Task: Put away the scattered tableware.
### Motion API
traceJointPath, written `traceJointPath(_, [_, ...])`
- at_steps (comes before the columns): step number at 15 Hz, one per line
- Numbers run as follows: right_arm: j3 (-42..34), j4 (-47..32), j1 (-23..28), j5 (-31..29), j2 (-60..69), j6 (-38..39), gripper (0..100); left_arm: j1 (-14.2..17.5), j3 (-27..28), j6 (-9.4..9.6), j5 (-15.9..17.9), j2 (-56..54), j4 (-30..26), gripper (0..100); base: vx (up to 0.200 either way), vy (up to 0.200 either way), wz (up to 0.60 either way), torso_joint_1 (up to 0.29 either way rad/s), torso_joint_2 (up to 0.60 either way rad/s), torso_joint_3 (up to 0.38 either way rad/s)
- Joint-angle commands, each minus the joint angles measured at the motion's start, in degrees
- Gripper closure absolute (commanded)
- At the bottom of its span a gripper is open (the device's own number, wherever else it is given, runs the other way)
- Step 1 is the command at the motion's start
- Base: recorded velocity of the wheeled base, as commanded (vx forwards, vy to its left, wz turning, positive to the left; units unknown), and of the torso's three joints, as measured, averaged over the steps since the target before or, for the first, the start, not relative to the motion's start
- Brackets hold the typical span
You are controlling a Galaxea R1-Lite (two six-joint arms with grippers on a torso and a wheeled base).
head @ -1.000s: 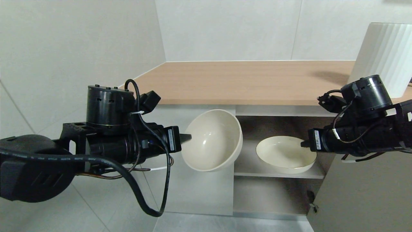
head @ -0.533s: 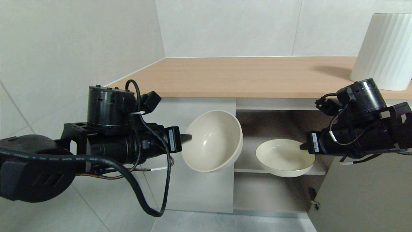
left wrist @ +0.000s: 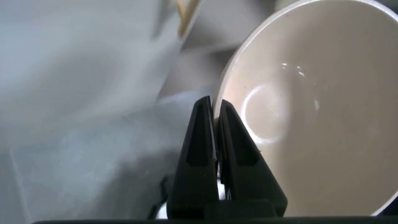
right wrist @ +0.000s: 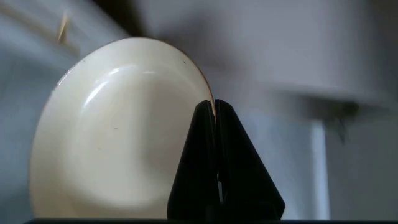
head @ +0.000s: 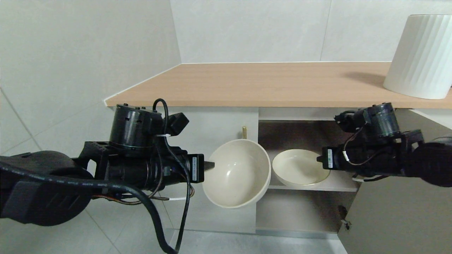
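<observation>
Below the counter (head: 268, 84), at the open cabinet: left gripper (head: 209, 165) sits low and near, in front of the closed left door (head: 219, 123), jaws clamped together on the left rim of a cream bowl (head: 236, 173). Bowl hangs in the air, tipped on edge, hollow facing near and up. Left wrist view confirms it: left gripper (left wrist: 214, 118) pinches the thin rim, one finger inside the bowl (left wrist: 311, 112), one outside. A brass handle (head: 243, 132) shows just above the bowl's far rim. Right gripper (head: 319, 159) is at the cabinet opening, jaws closed tight on the right rim of a cream plate (head: 300, 167). Plate sits roughly level over the shelf (head: 339, 183), left part of the compartment; cannot tell whether it touches the shelf. Right wrist view: right gripper (right wrist: 214, 109) nips the plate (right wrist: 118, 130) at its thin dark-lined edge. Bowl's right rim lies just beside the plate's left edge; contact unclear. On the counter, far right, stands a white ribbed vase (head: 420, 56), upright, well apart from both dishes.
</observation>
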State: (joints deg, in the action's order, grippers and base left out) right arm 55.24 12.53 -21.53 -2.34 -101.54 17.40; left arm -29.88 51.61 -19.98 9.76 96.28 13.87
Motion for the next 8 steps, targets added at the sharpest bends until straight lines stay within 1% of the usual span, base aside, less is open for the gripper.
traceJointPath(1, [-7.34,16.65,0.00,-4.25,-13.60,-0.08,100,-0.62,0.33,0.20,-0.01,1.89,-0.95,100,0.000,0.000,0.00,0.000,0.00,0.000])
traceJointPath(2, [-7.34,22.18,0.08,-7.59,-17.73,-0.08,100,-0.62,0.68,0.20,-0.18,1.98,-1.13,100,0.000,0.000,0.00,0.000,0.00,0.000])
traceJointPath(3, [-6.90,24.21,0.61,-9.00,-20.02,-0.08,100,-0.62,0.77,0.20,-0.36,1.98,-1.13,100,0.000,0.000,0.00,0.000,0.00,0.000])
traceJointPath(5, [-6.81,24.47,0.79,-9.09,-20.37,-0.08,100,-0.62,0.77,0.20,-0.36,1.98,-1.13,100,0.000,0.000,0.00,0.000,0.00,0.000])
traceJointPath(6, [-2.76,25.00,3.86,-9.96,-24.94,0.36,100,-0.71,0.86,0.20,-0.36,3.12,-1.04,100,0.000,0.000,0.00,0.000,0.00,0.000])
traceJointPath(8, [-0.13,25.00,5.18,-11.19,-27.66,1.76,100,-0.62,0.86,0.20,-0.36,3.21,-1.04,100,0.000,0.000,0.00,0.000,0.00,0.000])
